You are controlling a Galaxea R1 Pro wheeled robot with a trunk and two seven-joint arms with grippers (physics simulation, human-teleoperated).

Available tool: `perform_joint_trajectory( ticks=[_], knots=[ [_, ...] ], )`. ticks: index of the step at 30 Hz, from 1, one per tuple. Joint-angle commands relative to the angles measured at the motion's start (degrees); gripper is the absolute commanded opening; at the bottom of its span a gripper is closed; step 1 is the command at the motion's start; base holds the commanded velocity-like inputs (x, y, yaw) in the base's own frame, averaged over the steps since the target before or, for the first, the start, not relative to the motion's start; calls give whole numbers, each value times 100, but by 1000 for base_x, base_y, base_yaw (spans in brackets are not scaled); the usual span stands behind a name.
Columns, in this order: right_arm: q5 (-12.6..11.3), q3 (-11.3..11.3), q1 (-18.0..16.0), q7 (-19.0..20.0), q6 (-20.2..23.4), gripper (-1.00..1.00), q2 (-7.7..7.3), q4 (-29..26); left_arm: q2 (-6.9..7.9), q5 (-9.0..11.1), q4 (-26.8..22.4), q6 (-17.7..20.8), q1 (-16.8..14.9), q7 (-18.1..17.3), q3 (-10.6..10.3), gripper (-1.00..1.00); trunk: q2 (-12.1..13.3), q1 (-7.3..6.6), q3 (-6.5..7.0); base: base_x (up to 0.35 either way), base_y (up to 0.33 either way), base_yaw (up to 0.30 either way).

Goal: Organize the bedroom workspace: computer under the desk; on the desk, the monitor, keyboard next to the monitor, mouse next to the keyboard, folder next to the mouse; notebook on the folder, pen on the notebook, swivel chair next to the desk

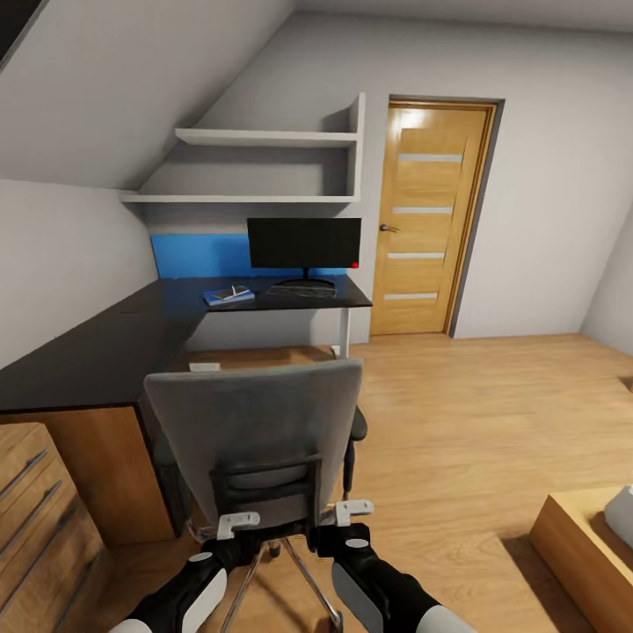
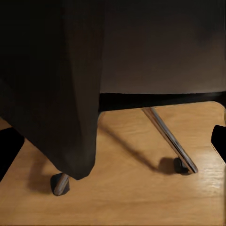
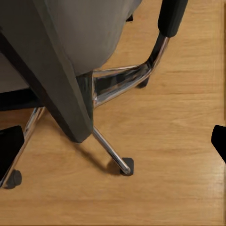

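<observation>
Your swivel chair [image 1: 259,431] stands right in front of you with its grey back toward you, beside the near end of the black bench [image 1: 97,347], close to the bench edge on your left side. Your left gripper [image 1: 236,525] sits just below the lower left edge of the chair back, and your right gripper [image 1: 352,510] sits at its lower right edge; both are very near the chair frame, but you cannot tell from the head view whether either is touching it. In each wrist view the dark finger tips show at opposite edges of the picture, so both grippers are spread wide with nothing pinched between them. The left wrist view shows the chair's dark underside [image 2: 56,84], a chrome leg [image 2: 169,139] and castors on the wood floor [image 2: 132,197]; the right wrist view shows the back edge of the chair [image 3: 61,80], a black armrest [image 3: 170,16] and the chrome base. At the far end of the bench the monitor [image 1: 303,243] stands upright before the blue back panel [image 1: 198,255], the keyboard [image 1: 301,289] lies flat just in front of its stand, and the blue folder [image 1: 229,296] lies to the keyboard's left with something pale and thin on top, too small to name. A wooden door [image 1: 431,220] stands shut to the right of the bench.
</observation>
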Motion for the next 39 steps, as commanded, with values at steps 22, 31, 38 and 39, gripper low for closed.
perform_joint_trajectory(
  ticks=[22, 31, 38, 39],
  knots=[
    [-15, 20, -6, -42, 35, 100, 0, -3, 1, 22, -18, 21, -7, 14, -76, 100, -3, 2, -5, -61, -87, 0],
    [-14, 26, -6, -42, 13, 100, 0, -3, 43, 85, -18, 8, -7, -34, -25, 100, -3, 2, -5, -27, -18, 0],
    [-14, 28, -6, -38, -1, 100, 0, -4, 63, 91, -18, -1, -7, -11, 26, 100, -3, 2, -5, -4, -3, 0],
    [-14, 28, -6, -37, -2, 100, 0, -4, 66, 91, -18, -2, -7, -5, 68, 100, -3, 2, -5, -2, -1, 0]
  ],
)
